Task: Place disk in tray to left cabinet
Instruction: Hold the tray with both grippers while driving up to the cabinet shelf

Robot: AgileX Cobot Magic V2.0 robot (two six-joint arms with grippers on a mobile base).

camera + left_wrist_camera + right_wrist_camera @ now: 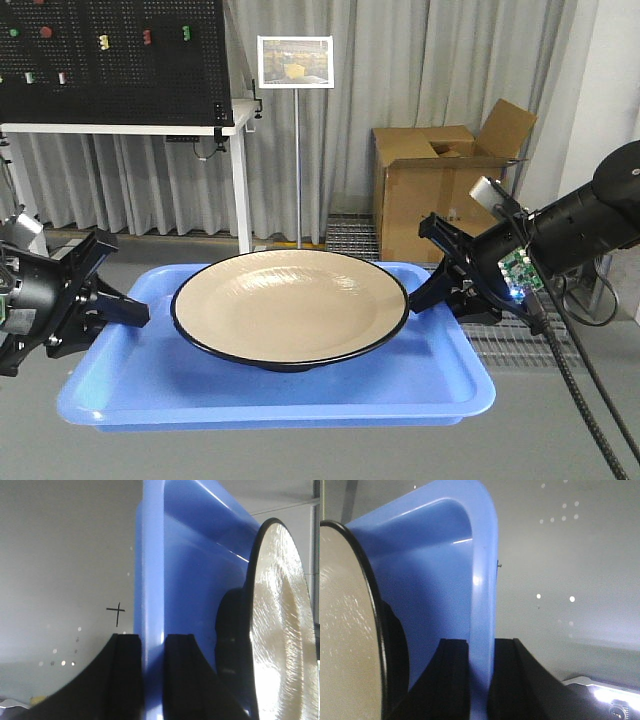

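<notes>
The blue tray (pixel 150 385) is held level above the floor, its long axis running side to side between the two arms. The tan, black-rimmed disk (pixel 290 305) lies face up in the middle of the tray, a little nearer the tray's far lip than its near one.

The left gripper (pixel 130 312) is clamped on the tray's left short lip. In the left wrist view its fingers (pixel 125 680) pinch the lip from both sides. The right gripper (pixel 425 290) grips the tray's right short lip in the same way, with its fingers (pixel 452 680) pressed against the plastic. Neither gripper touches the disk.
</notes>
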